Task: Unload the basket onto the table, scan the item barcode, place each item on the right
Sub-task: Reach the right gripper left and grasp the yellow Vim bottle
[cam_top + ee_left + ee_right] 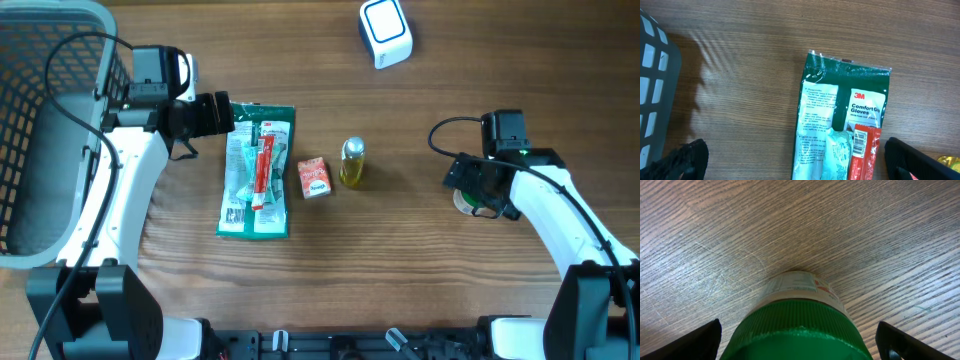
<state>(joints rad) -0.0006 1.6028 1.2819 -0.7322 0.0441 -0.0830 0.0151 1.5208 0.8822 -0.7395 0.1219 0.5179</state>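
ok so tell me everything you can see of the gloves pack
The 3M Comfort Grip gloves pack is a flat green plastic bag with white printed panels, pale gloves showing through and a separate red packet lying on top of it. It lies face up on the wooden table, apart from the small red box beside it. The open left claw is at its far corner; contact is unclear.

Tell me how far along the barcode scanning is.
Nothing looks scanned: every item lies away from the white scanner. In hand: the right tool stands open around the green-capped jar; the left tool, open, is by the gloves pack. Left: grip, lift, present the barcode.
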